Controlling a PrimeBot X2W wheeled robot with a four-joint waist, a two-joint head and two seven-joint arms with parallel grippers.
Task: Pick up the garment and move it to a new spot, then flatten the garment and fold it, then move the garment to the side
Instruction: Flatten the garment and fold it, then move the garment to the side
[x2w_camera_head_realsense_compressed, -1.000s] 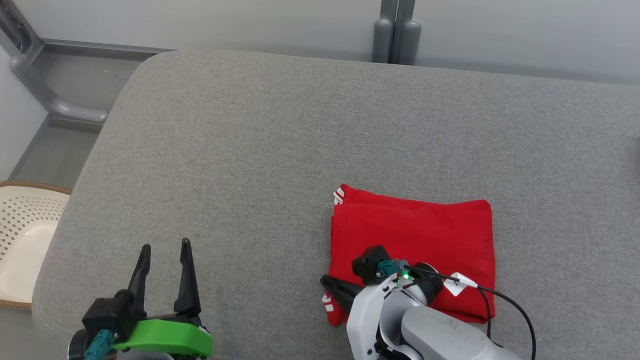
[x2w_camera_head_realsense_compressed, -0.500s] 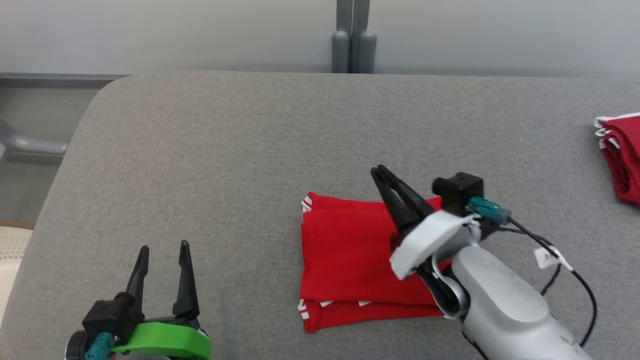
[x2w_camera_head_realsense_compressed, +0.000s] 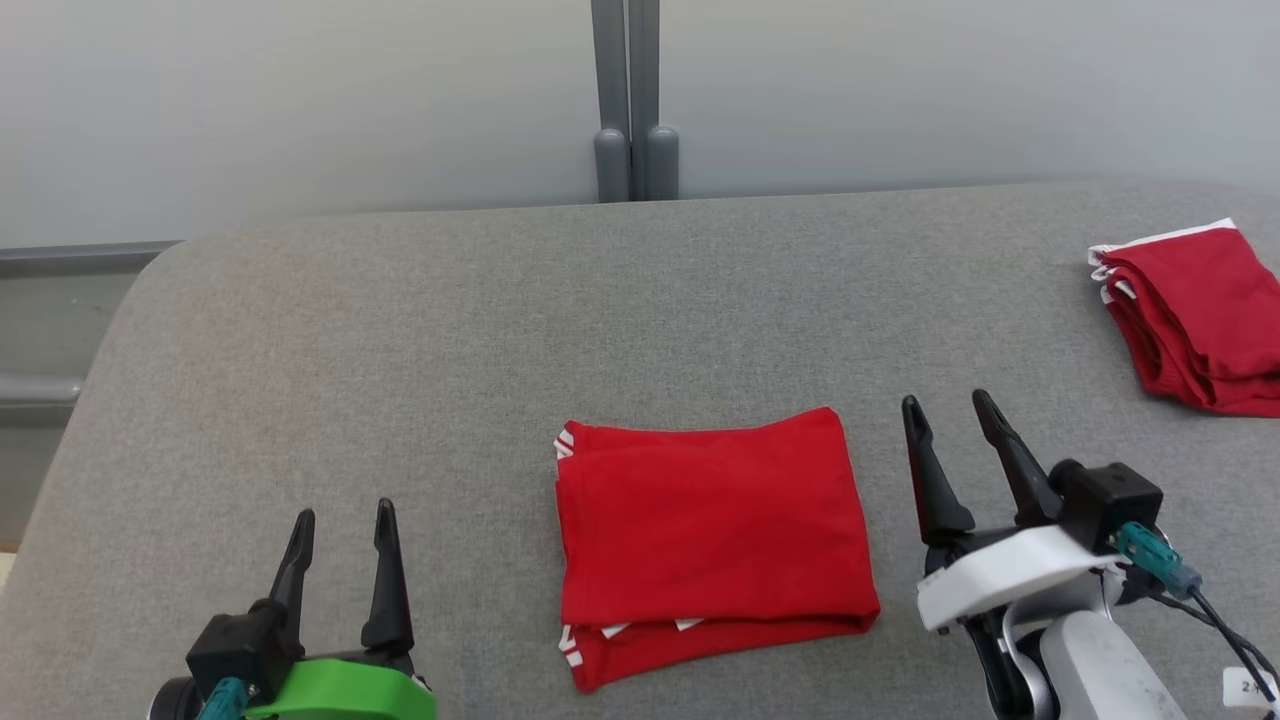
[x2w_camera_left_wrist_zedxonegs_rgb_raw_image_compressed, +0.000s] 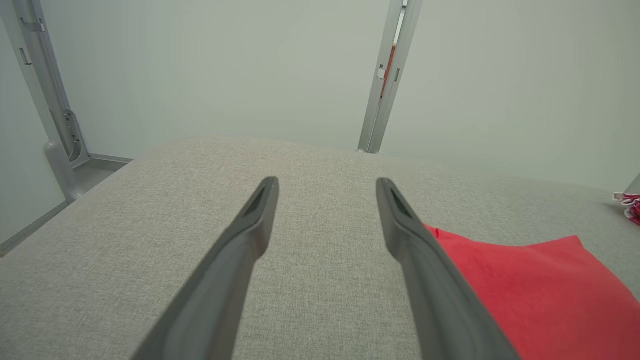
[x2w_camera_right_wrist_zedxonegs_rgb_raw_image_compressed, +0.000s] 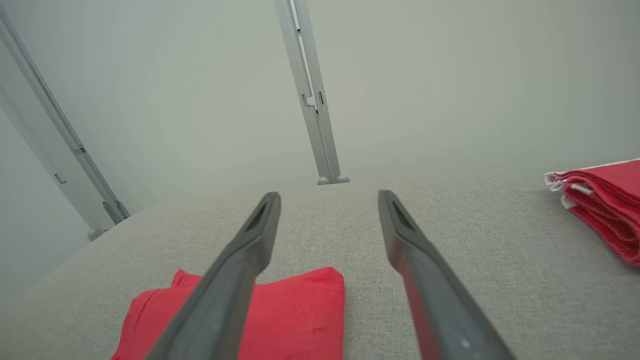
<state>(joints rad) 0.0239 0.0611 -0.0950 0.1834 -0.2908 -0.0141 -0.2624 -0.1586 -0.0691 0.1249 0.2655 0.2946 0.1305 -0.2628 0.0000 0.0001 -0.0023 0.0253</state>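
Observation:
The garment (x2w_camera_head_realsense_compressed: 710, 530) is red with white trim, folded into a neat rectangle and lying flat on the grey padded table (x2w_camera_head_realsense_compressed: 420, 340). It shows in the left wrist view as a red garment (x2w_camera_left_wrist_zedxonegs_rgb_raw_image_compressed: 530, 295) at the lower right and in the right wrist view as a red garment (x2w_camera_right_wrist_zedxonegs_rgb_raw_image_compressed: 295, 315) at the lower left. My right gripper (x2w_camera_head_realsense_compressed: 945, 405) stands open just right of it, touching nothing. Over bare table to the left, my left gripper (x2w_camera_head_realsense_compressed: 345, 512) is open too, with nothing between its fingers.
A second folded red garment (x2w_camera_head_realsense_compressed: 1195, 315) lies at the table's far right edge, also in the right wrist view (x2w_camera_right_wrist_zedxonegs_rgb_raw_image_compressed: 605, 205). A grey post (x2w_camera_head_realsense_compressed: 630, 100) stands against the pale wall behind the table. The table's rounded left corner (x2w_camera_head_realsense_compressed: 140, 290) drops off to a grey rail.
The right gripper rose off the folded garment, swung to its right side and opened. The head camera shifted, bringing the second garment into view. The left gripper moved a little, still open.

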